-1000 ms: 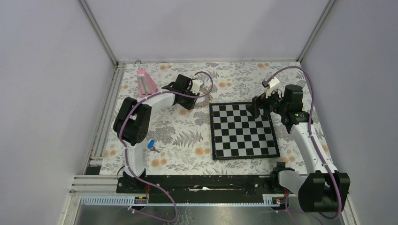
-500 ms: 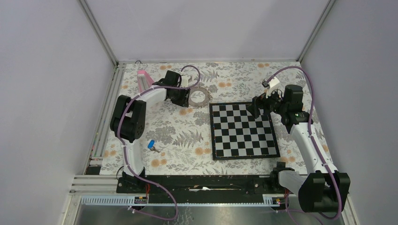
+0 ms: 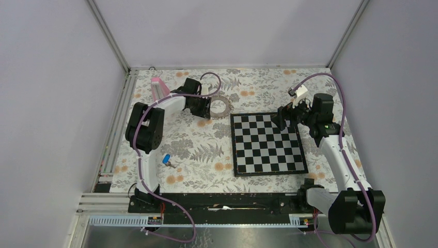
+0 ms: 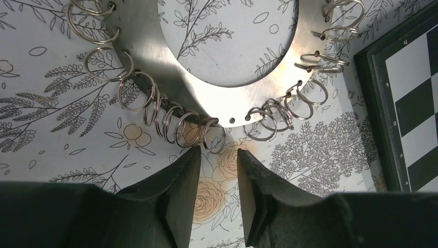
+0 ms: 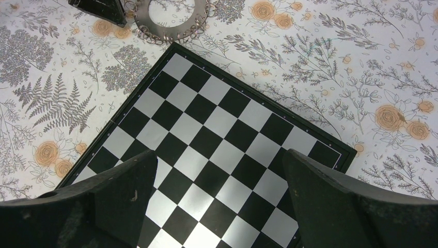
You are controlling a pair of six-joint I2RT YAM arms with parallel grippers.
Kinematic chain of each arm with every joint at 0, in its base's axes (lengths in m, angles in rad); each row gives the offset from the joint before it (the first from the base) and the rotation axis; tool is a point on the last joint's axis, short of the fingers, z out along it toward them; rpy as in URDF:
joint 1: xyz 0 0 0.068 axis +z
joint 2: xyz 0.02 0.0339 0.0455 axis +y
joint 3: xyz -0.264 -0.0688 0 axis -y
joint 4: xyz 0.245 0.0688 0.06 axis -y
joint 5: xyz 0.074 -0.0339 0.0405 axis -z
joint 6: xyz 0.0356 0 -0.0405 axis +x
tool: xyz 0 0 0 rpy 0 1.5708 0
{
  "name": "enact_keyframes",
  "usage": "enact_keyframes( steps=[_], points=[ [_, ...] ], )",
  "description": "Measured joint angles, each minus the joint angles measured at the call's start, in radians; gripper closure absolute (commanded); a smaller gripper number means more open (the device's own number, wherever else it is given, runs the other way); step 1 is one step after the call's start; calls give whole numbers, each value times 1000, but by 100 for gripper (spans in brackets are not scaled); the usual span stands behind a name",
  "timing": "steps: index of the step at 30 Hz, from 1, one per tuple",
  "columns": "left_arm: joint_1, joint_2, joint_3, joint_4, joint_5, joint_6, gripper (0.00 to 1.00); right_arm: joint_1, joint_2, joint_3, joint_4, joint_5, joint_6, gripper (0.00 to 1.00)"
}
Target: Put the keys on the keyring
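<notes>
The keyring (image 3: 220, 106) lies flat on the floral cloth, just beyond the chessboard's far left corner. It is a grey metal ring (image 4: 155, 62) with several small split rings hung along its edge. My left gripper (image 3: 205, 108) sits just left of it, low over the cloth. It is open (image 4: 219, 152), its fingertips right at the split rings and nothing between them. One blue-headed key (image 3: 166, 159) lies on the cloth by the left arm's base, far from both grippers. My right gripper (image 3: 279, 120) hovers open (image 5: 218, 155) over the chessboard's far right part, holding nothing.
The black and silver chessboard (image 3: 266, 143) fills the middle right of the table; its edge (image 4: 408, 103) shows in the left wrist view. A pink object (image 3: 159, 91) stands at the far left, behind the left arm. The right wrist view shows the keyring (image 5: 168, 20) beyond the board.
My left gripper has drawn back to the left off the keyring, uncovering it, and its jaws have opened a little. The right arm and the key have not moved.
</notes>
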Motion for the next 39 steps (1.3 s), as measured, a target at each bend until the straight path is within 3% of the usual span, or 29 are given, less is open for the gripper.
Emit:
enact_keyframes(
  steps=[19,32,39],
  points=[
    [4,24,18,19,11,-42,75,0,0,-5,0,0,0,1],
    [19,31,18,46,18,-73,72,0,0,-5,0,0,0,1],
    [37,41,20,62,42,-99,79,0,0,-6,0,0,-1,1]
  ],
)
